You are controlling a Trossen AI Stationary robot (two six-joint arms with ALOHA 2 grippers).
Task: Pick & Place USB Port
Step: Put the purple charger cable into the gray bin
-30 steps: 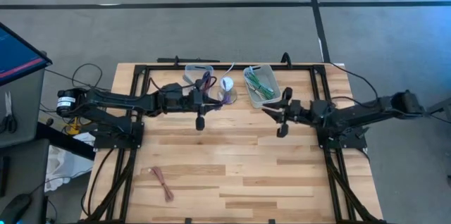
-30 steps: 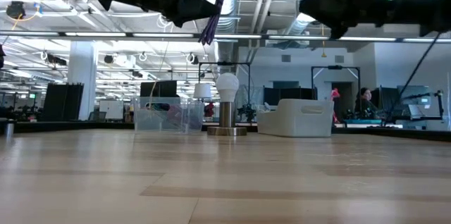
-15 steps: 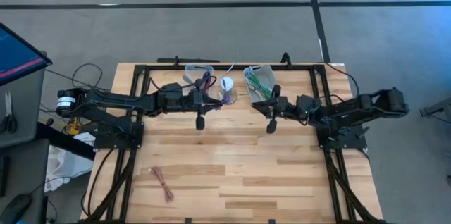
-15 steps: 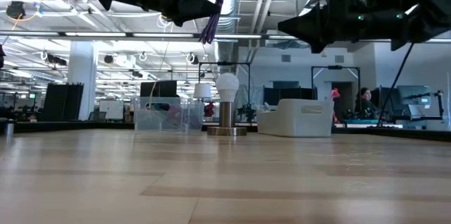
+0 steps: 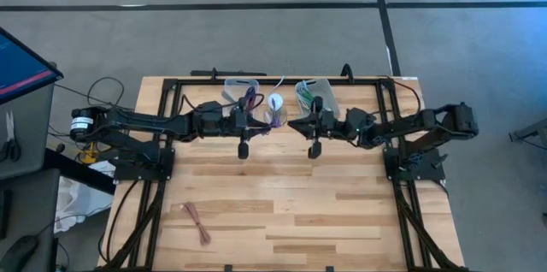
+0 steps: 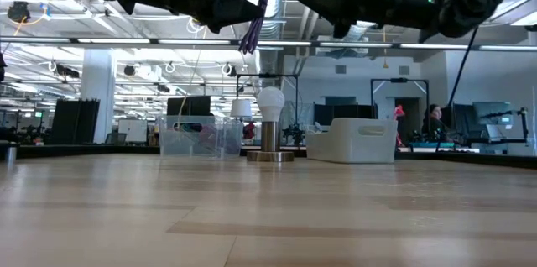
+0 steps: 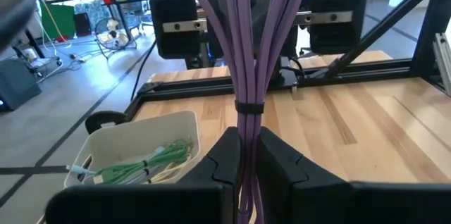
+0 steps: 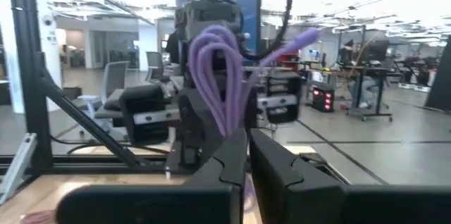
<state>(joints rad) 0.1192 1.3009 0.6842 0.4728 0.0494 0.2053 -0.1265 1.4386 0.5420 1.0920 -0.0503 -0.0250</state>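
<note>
Claw (image 7: 243,155) of the left arm grips a bundled purple USB cable (image 7: 248,55) held up above the light wooden worktop (image 5: 282,195). Right claw (image 8: 248,155), closed and empty, faces that bundle; best to open it wide before closing near the tie.

Even overhead light falls on the desk (image 5: 282,195), casting only soft shadows. In the low view, bright ceiling strips glare and the arms read as silhouettes. Wrist view foregrounds blur.
</note>
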